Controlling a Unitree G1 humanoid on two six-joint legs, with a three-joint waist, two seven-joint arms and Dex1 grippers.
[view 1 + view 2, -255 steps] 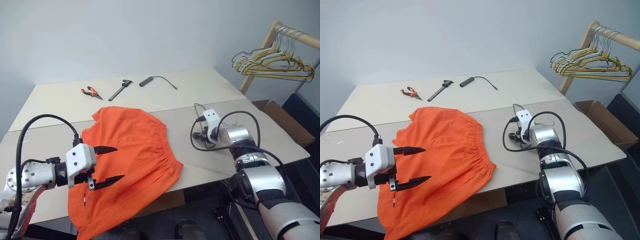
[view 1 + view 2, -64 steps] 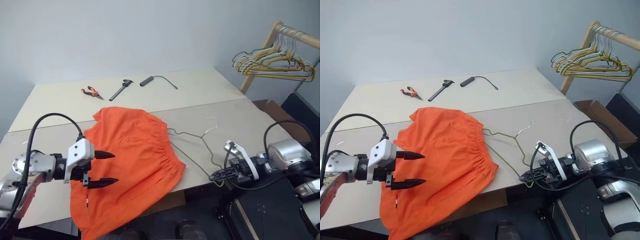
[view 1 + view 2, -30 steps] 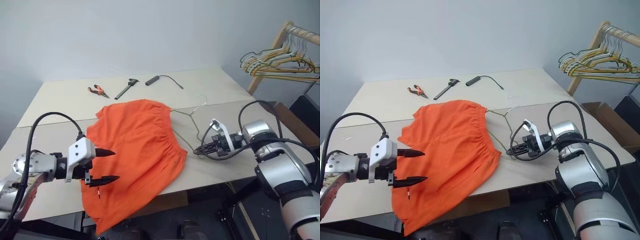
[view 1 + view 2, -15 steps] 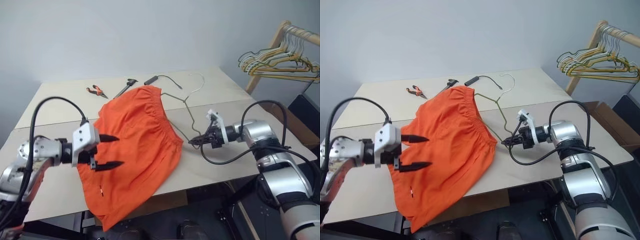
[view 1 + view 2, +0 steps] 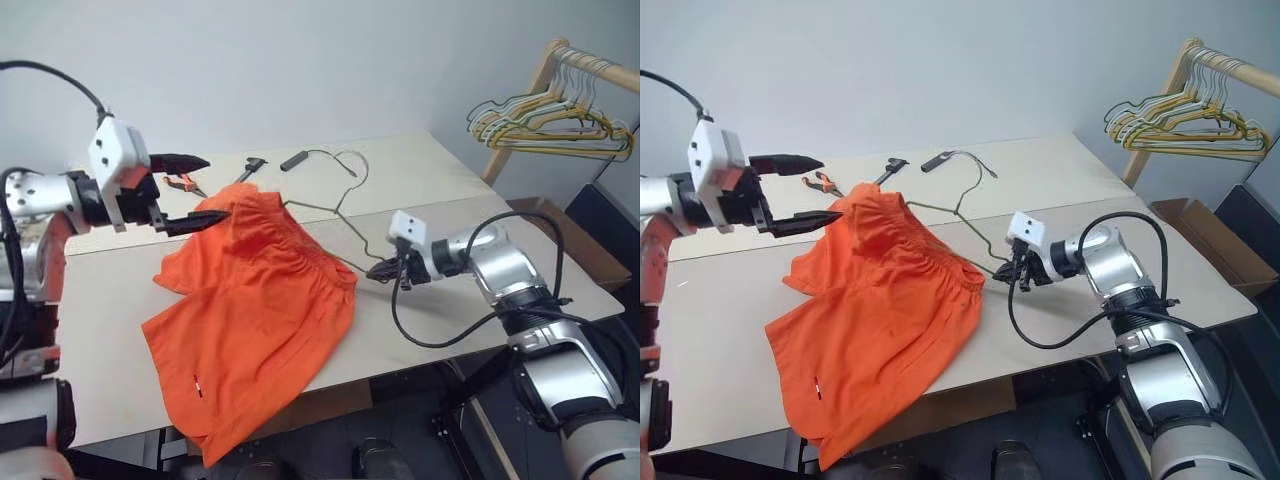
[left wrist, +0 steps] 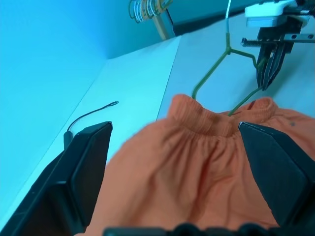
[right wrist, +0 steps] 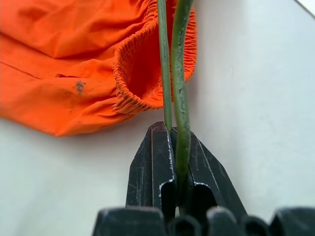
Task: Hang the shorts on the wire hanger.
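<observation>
Bright orange shorts (image 5: pixel 255 300) of thin cloth, gathered elastic waistband, spread crumpled across the table (image 5: pixel 470 235), one leg hanging over the near edge. Waistband end lifted and bunched toward the far side. Thin olive-grey wire hanger (image 5: pixel 325 205), triangular with a curved hook, threaded into the waist opening; one corner buried in the fabric, the near corner sticking out beside the waistband.

Right claw (image 5: pixel 385 270) clenched on that near corner of the hanger, both wires pinched between the black fingers in the right wrist view, just beside the waistband. Left claw (image 5: pixel 200 190) spread wide, holding nothing, raised above the far end of the shorts, tips near the fabric; contact impossible to tell.

Hanger tilted off the table, long axis running from the right claw up and away toward the far side, hook (image 5: pixel 345 165) uppermost near the black cable (image 5: pixel 320 157). Shorts lying lengthwise from far side to near edge.
</observation>
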